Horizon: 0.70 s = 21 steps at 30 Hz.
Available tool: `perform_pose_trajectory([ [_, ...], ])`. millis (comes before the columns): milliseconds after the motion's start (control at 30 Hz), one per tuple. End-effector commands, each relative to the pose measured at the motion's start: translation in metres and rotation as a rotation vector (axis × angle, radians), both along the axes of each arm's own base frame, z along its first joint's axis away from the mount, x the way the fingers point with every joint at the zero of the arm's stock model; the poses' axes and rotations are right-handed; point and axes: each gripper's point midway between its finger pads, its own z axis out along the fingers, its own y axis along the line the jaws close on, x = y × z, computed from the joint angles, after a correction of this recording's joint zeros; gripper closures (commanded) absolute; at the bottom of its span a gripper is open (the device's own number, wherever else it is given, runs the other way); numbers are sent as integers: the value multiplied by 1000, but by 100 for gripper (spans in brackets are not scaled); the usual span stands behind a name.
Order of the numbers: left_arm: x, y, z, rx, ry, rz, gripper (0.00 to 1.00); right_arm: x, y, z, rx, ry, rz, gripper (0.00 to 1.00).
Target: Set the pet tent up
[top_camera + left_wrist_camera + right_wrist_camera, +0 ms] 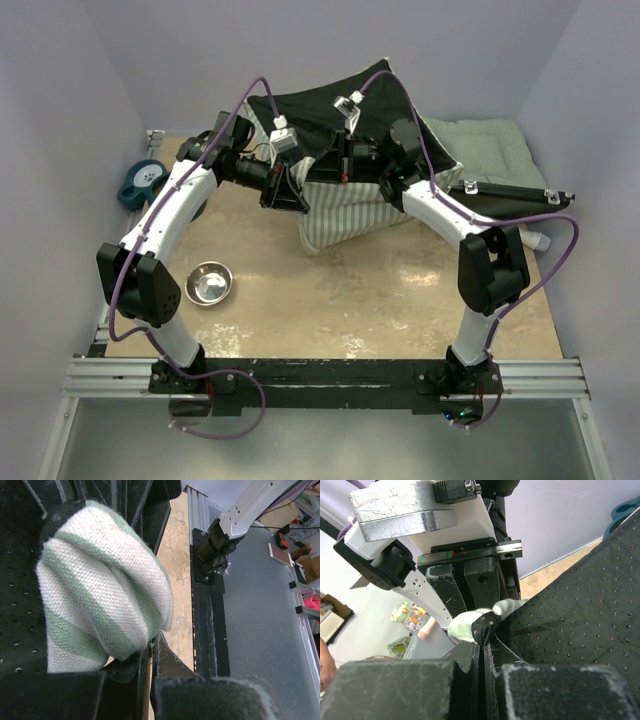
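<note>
The pet tent (345,215) is held up off the floor between both arms. Its black dotted fabric (310,115) spreads above and its green-and-white striped cloth hangs below. My left gripper (297,195) is shut on the tent's edge. In the left wrist view a bunched striped fold (100,590) bulges just beyond the closed left gripper (152,642). My right gripper (340,165) faces it from the right. In its wrist view the right gripper (487,640) is shut on a corner of black dotted fabric (570,610) and striped cloth (465,625), close to the left arm's fingers (482,582).
A green quilted cushion (485,150) lies at the back right, with a black bar (510,192) in front of it. A steel bowl (208,283) sits on the floor at the left, and a teal bowl (140,183) stands by the left wall. The black base rail (207,625) runs along the near edge.
</note>
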Motion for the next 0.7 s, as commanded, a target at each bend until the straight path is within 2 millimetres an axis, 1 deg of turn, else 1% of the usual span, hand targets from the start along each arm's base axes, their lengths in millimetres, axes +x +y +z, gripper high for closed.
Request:
perform_pose_trajectory([
  [0, 0, 15, -72, 268, 189, 97, 100, -15, -11, 73, 161, -176, -73, 100],
  [200, 3, 13, -74, 272, 190, 98, 100, -13, -10, 74, 162, -172, -78, 100],
  [367, 1, 10, -78, 283, 187, 89, 100, -12, -10, 75, 165, -169, -83, 100],
  [533, 4, 9, -76, 281, 181, 92, 100, -13, -10, 75, 166, -172, -82, 100],
  [667, 4, 9, -73, 274, 184, 96, 100, -17, -11, 72, 157, -190, -70, 100],
])
